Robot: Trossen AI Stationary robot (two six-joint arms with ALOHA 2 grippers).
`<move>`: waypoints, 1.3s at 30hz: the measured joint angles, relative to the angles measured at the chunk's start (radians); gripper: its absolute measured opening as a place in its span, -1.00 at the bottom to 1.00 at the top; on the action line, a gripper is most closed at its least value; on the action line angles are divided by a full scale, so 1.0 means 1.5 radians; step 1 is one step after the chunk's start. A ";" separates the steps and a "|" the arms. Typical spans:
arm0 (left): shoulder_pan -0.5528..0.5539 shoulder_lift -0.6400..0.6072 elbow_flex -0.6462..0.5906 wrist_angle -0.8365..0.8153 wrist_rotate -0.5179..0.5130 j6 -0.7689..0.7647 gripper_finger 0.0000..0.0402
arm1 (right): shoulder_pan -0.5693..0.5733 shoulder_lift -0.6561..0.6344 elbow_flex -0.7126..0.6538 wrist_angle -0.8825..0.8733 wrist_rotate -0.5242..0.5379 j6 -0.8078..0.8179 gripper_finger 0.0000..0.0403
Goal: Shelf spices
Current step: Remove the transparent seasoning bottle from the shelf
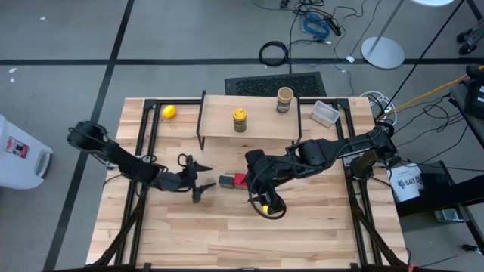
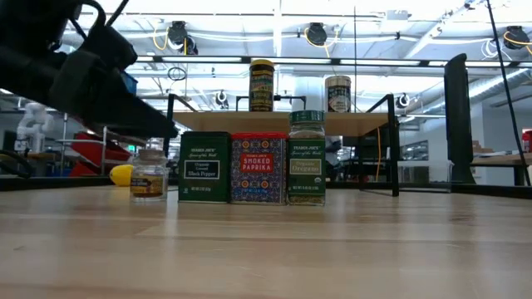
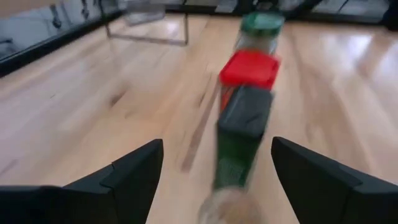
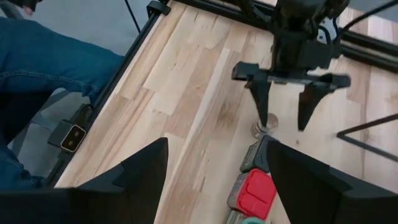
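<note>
Reaching with wide-open left gripper (image 4: 285,102) toward tiny brownish jar (image 2: 149,176) beside dark rectangular box (image 2: 204,167); next, closing around it

Bright ceiling lamps (image 2: 314,34) glare behind my shelf (image 2: 283,123) in the low view, leaving my arm a dark blur. My left wrist view smears the red tin (image 3: 250,68); the table (image 1: 318,227) is unevenly lit

Red tin (image 2: 258,169): "SMOKED PAPRIKA". Dark box (image 2: 204,167): "Black Pepper".
</note>
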 joint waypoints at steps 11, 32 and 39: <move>-0.020 -0.189 0.000 -0.294 0.067 -0.133 0.51 | 0.000 0.000 0.000 -0.045 0.000 0.024 0.28; -0.070 -0.246 0.000 -0.484 0.093 -0.239 -0.13 | -0.003 0.000 0.000 -0.038 0.001 0.020 0.28; -0.070 -0.174 0.000 -0.390 0.099 -0.207 -0.48 | -0.007 -0.001 0.000 -0.036 0.001 0.020 0.28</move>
